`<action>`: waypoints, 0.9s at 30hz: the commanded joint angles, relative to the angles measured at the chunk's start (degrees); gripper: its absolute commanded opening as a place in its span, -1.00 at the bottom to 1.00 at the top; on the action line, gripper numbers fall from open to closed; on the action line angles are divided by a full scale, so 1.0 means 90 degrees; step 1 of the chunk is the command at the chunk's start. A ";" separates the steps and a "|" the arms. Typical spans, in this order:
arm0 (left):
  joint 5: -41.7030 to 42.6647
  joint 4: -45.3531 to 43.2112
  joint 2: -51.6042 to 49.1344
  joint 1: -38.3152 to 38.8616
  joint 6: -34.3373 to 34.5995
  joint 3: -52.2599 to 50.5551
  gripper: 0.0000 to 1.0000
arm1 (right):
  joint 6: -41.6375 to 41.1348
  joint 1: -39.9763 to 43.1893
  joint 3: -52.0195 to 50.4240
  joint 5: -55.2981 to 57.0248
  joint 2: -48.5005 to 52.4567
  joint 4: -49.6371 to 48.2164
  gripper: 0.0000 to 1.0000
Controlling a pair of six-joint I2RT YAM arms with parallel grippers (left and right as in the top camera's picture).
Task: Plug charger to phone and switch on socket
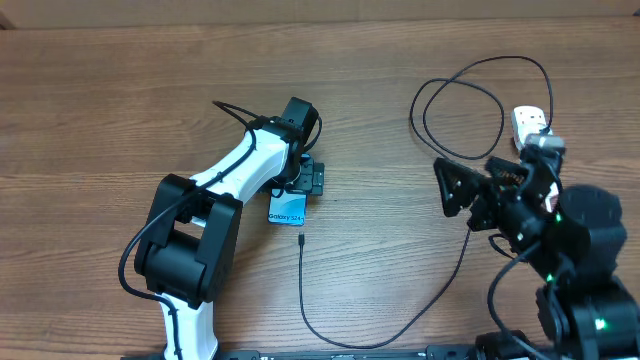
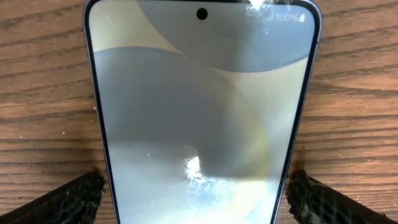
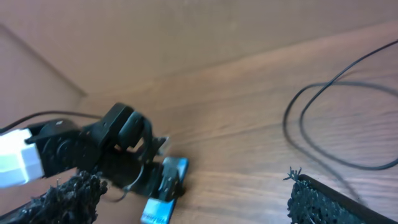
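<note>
Astride the phone (image 2: 199, 106), the left pincer (image 2: 196, 202) gapes open, pads (image 2: 74, 199) just beside its edges; an uneven squeeze could skid it away from the charger (image 1: 302, 285) tip lying near, while the open right pincer (image 1: 458, 190) hovers by the socket (image 1: 528, 122)

Wood-grain matt table (image 1: 100, 100); glossy glass-like phone (image 2: 199, 112) screen; smooth black charger (image 1: 302, 280) cable; white plastic socket (image 1: 528, 122).

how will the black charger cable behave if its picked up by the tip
Probably floppy: the cable lies in loose loops and curves on the table. Lifted by the tip near the phone, the rest would likely sag and trail behind. It looks thin, so it might twist or slip when pinched.
</note>
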State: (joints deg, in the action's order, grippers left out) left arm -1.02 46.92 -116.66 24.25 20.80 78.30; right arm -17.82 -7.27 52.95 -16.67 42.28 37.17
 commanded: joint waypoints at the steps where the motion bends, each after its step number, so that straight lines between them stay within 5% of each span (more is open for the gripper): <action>1: 0.0449 -0.0002 -0.0121 -0.0022 -0.0080 -0.0175 1.00 | 0.0024 -0.0032 0.0226 -0.0804 0.0194 -0.0036 1.00; 27: 0.0449 -0.0027 -0.0121 -0.0024 -0.0080 -0.0177 0.99 | -0.0692 -0.0032 0.0223 -0.0874 0.2368 0.0568 1.00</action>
State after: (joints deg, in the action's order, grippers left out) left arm -0.91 46.89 -116.64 24.23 20.80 78.30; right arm -23.38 -7.27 53.17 -24.14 61.71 41.39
